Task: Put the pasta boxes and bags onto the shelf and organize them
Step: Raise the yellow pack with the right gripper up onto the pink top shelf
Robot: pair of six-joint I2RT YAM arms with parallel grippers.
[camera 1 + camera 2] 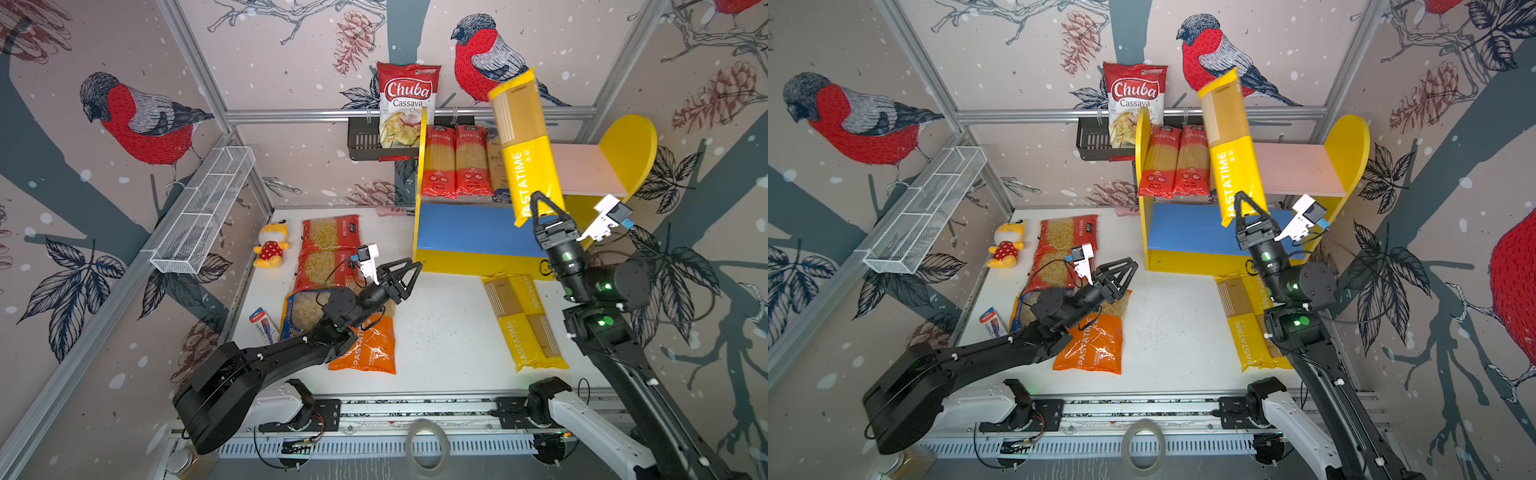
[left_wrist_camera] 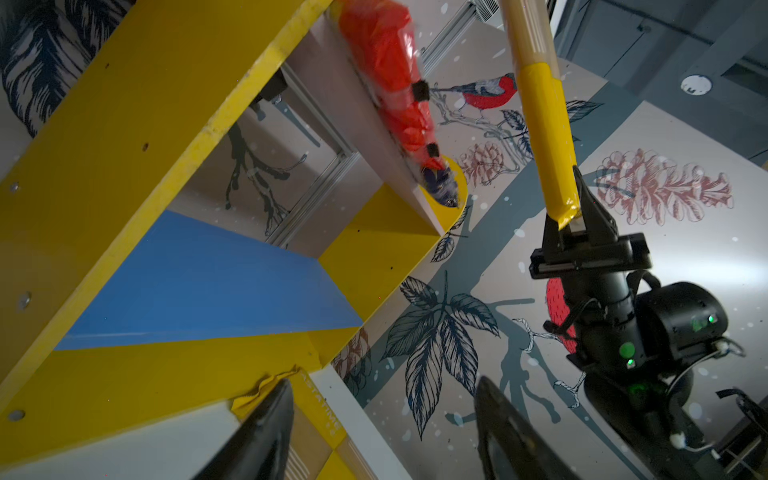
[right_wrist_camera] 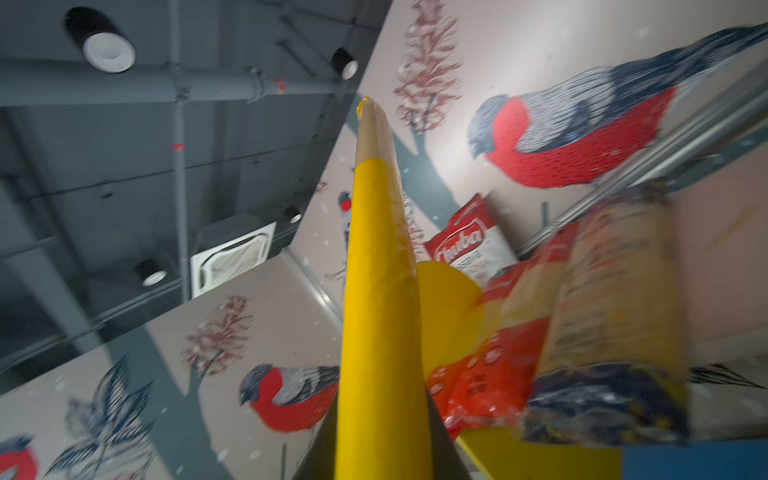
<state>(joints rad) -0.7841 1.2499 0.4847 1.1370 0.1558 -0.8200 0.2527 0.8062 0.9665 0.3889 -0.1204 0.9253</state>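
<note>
My right gripper is shut on the lower end of a long yellow spaghetti pack, holding it upright and slightly tilted in front of the shelf. Two red spaghetti packs and a dark-blue one rest on its pink upper board. The blue lower board is bare. My left gripper hangs open and holds nothing, near the shelf's lower left corner. On the table lie two yellow spaghetti packs, an orange bag, two red macaroni bags and a blue-yellow bag.
A Chuba chips bag stands in a black wall rack left of the shelf. A white wire basket hangs on the left wall. A plush toy and a small red-blue packet lie at the table's left edge.
</note>
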